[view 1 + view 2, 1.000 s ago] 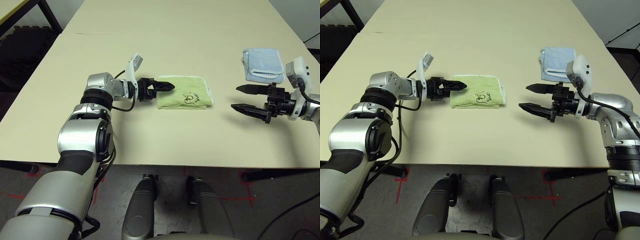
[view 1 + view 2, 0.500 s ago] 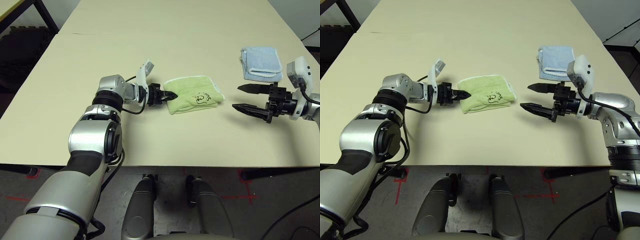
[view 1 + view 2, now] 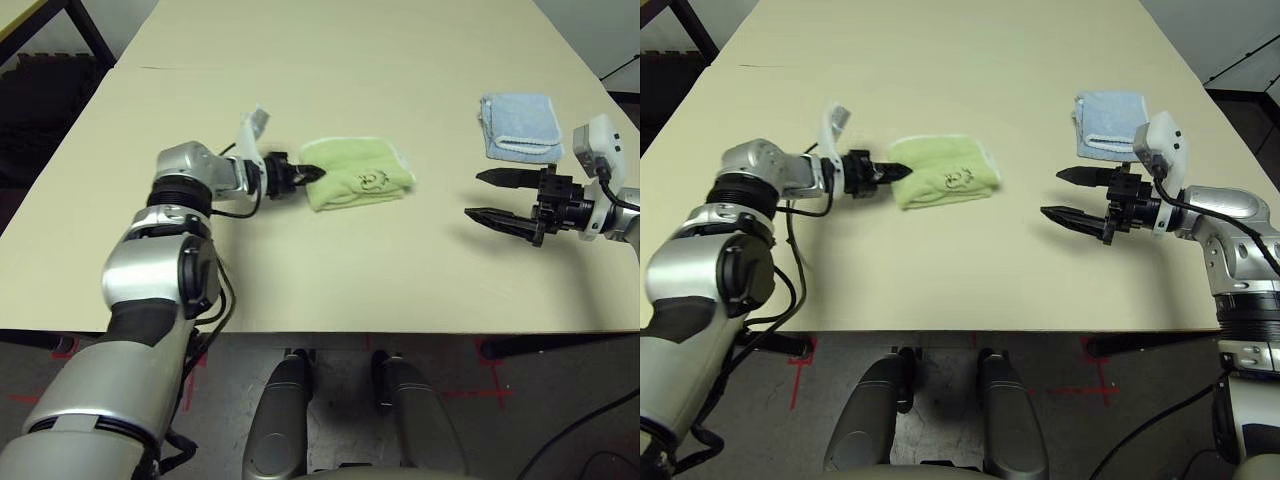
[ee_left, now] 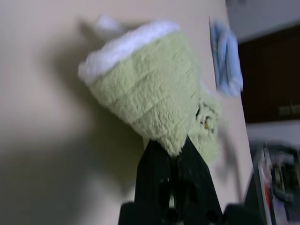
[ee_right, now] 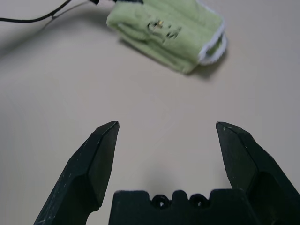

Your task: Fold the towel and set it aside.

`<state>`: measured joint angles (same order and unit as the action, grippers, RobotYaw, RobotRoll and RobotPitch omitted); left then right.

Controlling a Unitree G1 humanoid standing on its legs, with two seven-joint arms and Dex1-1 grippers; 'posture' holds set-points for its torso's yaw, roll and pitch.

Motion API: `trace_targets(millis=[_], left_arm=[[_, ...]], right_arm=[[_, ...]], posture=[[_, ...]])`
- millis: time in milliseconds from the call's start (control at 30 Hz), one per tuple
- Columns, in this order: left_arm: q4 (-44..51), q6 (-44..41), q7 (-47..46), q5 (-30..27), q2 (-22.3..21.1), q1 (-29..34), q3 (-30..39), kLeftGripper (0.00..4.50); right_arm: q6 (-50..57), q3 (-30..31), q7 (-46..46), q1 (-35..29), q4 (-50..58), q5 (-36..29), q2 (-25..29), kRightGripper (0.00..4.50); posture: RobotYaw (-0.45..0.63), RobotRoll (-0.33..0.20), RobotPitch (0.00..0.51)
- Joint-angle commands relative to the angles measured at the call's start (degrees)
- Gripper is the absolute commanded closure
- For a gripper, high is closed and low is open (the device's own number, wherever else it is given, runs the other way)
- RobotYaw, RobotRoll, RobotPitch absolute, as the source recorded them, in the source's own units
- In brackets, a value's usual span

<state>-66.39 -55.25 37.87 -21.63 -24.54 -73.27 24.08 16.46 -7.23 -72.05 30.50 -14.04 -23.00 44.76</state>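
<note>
since a second ago the left gripper (image 3: 308, 174) has clamped the towel's (image 3: 358, 184) corner and pulled it toward the table's left side.

bare table (image 3: 330, 80) lies open on every side of the one green towel, folded, near the middle; one light blue towel (image 3: 520, 126) sits well apart near the right edge. left fingers pinch the towel; the right gripper (image 3: 488, 195) hangs wide, holding nothing.
</note>
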Motion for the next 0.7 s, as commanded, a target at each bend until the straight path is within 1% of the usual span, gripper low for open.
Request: trace_targets(millis=[33, 200, 267, 467, 700], left_arm=[[-0.6, 5.6, -7.5, -3.7, -1.4, 1.5, 5.9, 4.49], [-0.9, 17.7, -20.8, -8.5, -1.4, 3.7, 14.7, 4.49], [-0.6, 22.4, -25.1, -9.5, -1.1, 5.1, 16.8, 4.49], [1.2, 28.3, -29.9, -10.1, -1.0, 8.6, 17.6, 4.49], [4.0, 35.0, -34.7, -12.1, -1.6, 11.9, 19.7, 4.49]], right_arm=[[-0.7, 0.5, -0.1, 0.6, -0.9, 0.3, -0.1, 0.0], [-1.0, 0.8, 0.1, 2.0, -1.8, 0.5, -0.6, 0.0], [-0.9, 0.9, 0.1, 2.4, -1.8, 0.5, -0.8, 0.0], [-0.7, 0.7, 0.1, 2.6, -1.4, 0.3, -0.7, 0.0], [-0.9, 0.8, 0.2, 2.6, -1.5, 0.4, -0.8, 0.0]], posture=[[0.07, 0.0, 0.194], [0.07, 0.0, 0.195], [0.07, 0.0, 0.196], [0.06, 0.0, 0.198], [0.07, 0.0, 0.201]])
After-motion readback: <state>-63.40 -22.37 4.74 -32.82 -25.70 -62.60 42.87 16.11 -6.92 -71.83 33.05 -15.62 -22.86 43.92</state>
